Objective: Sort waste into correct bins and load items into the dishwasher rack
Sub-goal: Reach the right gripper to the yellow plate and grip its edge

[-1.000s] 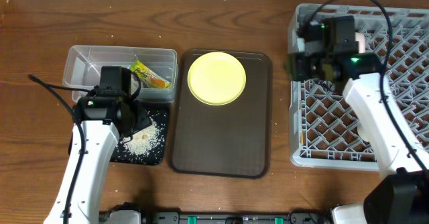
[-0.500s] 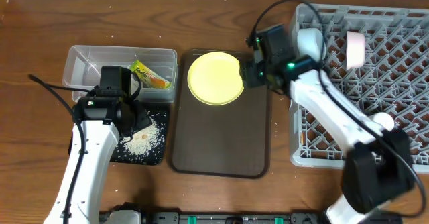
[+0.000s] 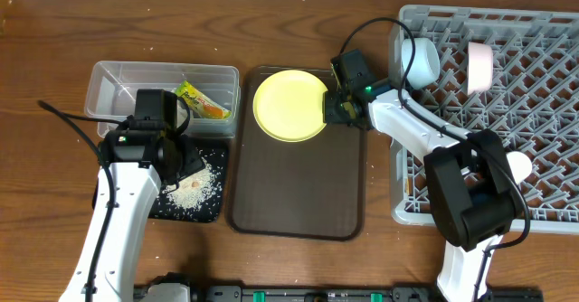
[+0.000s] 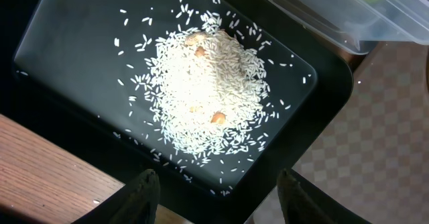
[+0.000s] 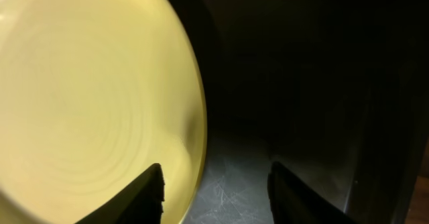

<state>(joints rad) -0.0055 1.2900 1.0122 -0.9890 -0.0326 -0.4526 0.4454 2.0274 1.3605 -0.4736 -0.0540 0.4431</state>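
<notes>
The round yellow plate lies on the dark brown serving tray. My right gripper is open at the plate's right rim; in the right wrist view the rim of the yellow plate lies between the fingers of the right gripper. My left gripper is open above the black tray, which holds a pile of rice crumbs. The snack wrapper lies in the clear tub. A white bowl and a pale cup sit in the grey rack.
The rack fills the right side of the table. The tub and black tray stand at the left, next to the brown tray. A white round thing shows by my right arm over the rack.
My right arm swung left from the rack to the yellow plate's right rim and came down low over the brown tray. The left arm has not moved.
</notes>
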